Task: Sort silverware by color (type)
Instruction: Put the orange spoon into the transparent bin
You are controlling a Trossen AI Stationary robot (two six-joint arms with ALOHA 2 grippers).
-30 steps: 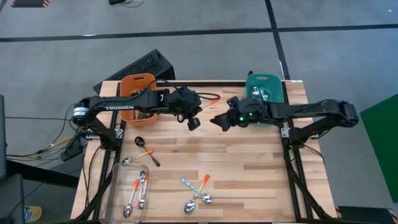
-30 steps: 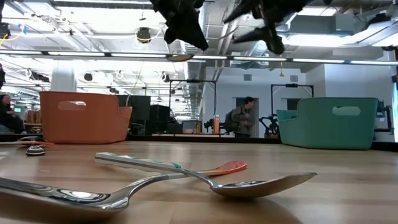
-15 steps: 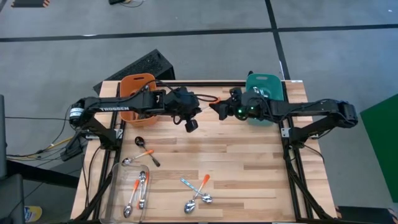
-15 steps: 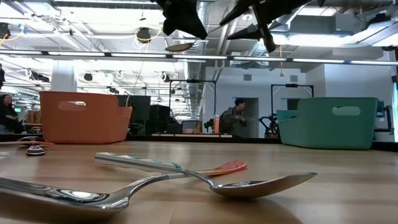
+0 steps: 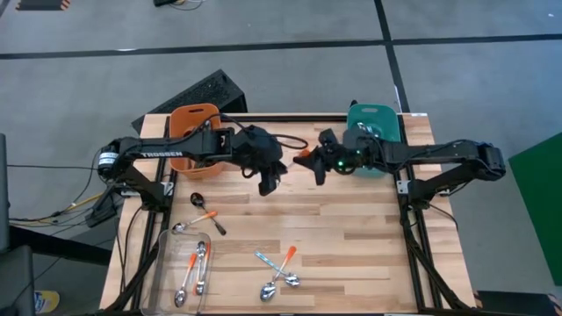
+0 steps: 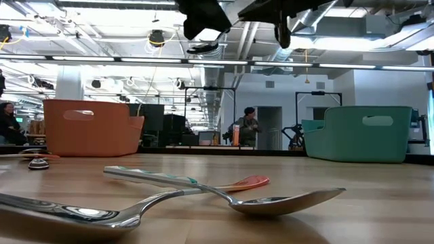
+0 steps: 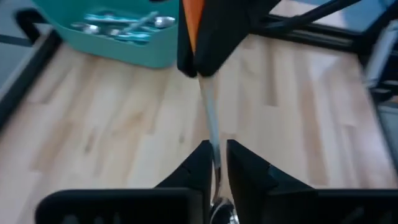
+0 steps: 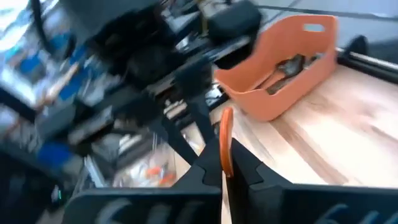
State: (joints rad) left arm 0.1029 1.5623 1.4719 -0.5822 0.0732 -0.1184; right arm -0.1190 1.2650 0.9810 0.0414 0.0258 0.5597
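Observation:
An orange-handled spoon (image 7: 211,118) from the silverware is up in the air between both grippers, above the table's far middle. My right gripper (image 8: 225,171) is shut on its orange handle. My left gripper (image 7: 217,158) has its fingers slightly parted on either side of the metal neck, and the bowl (image 7: 219,211) lies farther back between them. In the high view the two grippers (image 5: 283,164) (image 5: 307,160) meet tip to tip. The low view shows the bowl (image 6: 203,47) high above the table. My right gripper pinches the spoon's orange handle (image 8: 225,140) between its two fingers, roughly level, from the table's right side. The handle runs on past the fingertips and the spoon is clear of the table. My left gripper's fingers (image 7: 202,165) flank the metal neck (image 7: 213,140); there is a thin gap on one side, and I cannot tell whether the other finger touches.
An orange bin (image 5: 193,132) stands far left and a teal bin (image 5: 373,123) with spoons far right. More spoons lie near left (image 5: 204,215), in a clear tray (image 5: 167,263), and near the middle (image 5: 277,268). A black box stands beyond the table.
My right gripper has moved toward the left gripper, rolled about its own axis, and shut from wide open onto the spoon's orange handle. The spoon's bowl has risen a little with the left gripper.

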